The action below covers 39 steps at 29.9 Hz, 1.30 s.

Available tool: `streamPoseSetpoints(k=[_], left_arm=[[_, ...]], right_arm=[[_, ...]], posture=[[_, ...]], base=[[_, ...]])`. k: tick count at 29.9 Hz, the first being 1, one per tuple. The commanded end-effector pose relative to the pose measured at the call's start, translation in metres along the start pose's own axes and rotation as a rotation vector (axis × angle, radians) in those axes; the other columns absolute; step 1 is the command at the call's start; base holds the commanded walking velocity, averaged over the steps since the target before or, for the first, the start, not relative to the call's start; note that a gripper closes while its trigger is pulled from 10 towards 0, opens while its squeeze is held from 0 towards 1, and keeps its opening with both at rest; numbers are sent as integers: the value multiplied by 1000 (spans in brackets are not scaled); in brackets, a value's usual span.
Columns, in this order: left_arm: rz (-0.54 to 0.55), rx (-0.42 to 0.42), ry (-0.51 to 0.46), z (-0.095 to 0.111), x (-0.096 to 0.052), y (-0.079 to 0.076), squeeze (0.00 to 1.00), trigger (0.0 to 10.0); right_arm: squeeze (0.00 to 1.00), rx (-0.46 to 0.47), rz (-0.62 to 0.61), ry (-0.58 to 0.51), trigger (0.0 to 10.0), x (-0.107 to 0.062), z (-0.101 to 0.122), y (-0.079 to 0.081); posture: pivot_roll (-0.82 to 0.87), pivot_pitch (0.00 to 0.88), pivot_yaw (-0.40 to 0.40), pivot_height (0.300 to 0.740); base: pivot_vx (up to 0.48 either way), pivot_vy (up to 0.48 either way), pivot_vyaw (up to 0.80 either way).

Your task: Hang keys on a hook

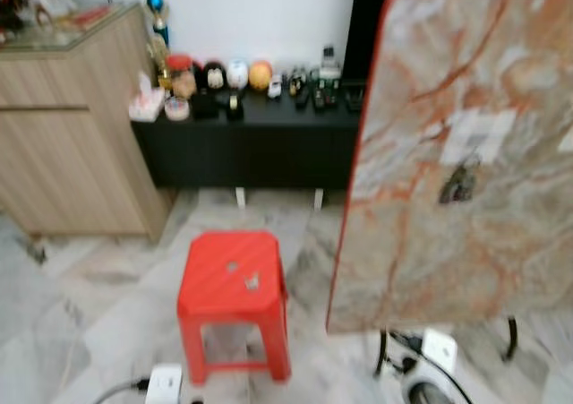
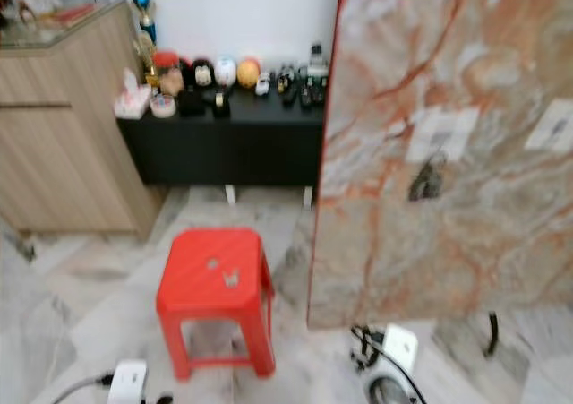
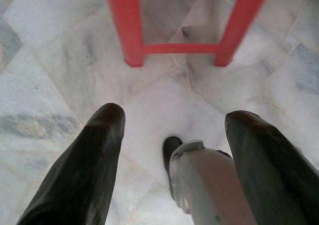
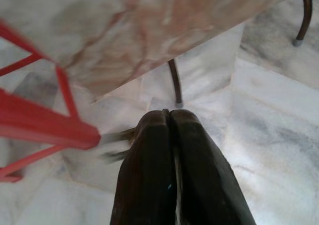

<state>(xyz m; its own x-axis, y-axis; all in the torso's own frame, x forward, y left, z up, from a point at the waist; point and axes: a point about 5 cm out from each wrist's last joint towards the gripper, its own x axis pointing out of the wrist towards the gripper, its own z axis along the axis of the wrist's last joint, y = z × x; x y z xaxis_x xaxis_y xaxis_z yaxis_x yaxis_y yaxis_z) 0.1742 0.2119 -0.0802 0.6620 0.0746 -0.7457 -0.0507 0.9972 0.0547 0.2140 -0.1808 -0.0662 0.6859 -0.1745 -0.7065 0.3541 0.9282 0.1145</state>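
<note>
My right gripper hangs low beside the red stool, its fingers pressed shut. Blurred grey metal pieces, seemingly the keys, stick out next to its fingertips. A marble-patterned panel with a red edge stands upright on the right. It carries a white patch with what looks like a small dark bunch of keys hanging under it. A second white patch sits further right. My left gripper hangs open over the floor, holding nothing.
A red plastic stool stands on the marble floor just ahead, with a small pale mark on its seat. Behind are a black low cabinet with ornaments and a wooden cabinet. White boxes with cables sit on my arms.
</note>
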Motion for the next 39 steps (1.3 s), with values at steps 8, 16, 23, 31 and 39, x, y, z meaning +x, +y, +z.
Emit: streamPoseSetpoints(k=[8, 16, 23, 31, 39], left_arm=[[-13, 0, 3, 2, 2, -8, 0, 10000], [-8, -10, -3, 2, 1, -5, 0, 10000], [-1, -15, -9, 2, 1, 0, 0, 10000], [-5, -11, -15, 3, 1, -2, 0, 10000], [-3, -13, -24, 4, 1, -3, 0, 10000]], right_arm=[[0, 6, -17, -33, 10000, 2, 10, -6], [0, 25, -12, -78, 10000, 4, 21, -4], [0, 33, 5, -185, 10000, 7, 47, 7], [0, 55, -32, -327, 10000, 7, 80, 12], [0, 38, -129, -521, 10000, 1, 118, 10]], posture=[[0, 4, 14, 706], [0, 18, 18, 706], [-3, 19, 23, 706], [-5, 0, 27, 706], [5, 0, 20, 706]], base=[[0, -480, 0], [0, -416, 0], [0, 0, 0], [0, 0, 0], [0, 0, 0]])
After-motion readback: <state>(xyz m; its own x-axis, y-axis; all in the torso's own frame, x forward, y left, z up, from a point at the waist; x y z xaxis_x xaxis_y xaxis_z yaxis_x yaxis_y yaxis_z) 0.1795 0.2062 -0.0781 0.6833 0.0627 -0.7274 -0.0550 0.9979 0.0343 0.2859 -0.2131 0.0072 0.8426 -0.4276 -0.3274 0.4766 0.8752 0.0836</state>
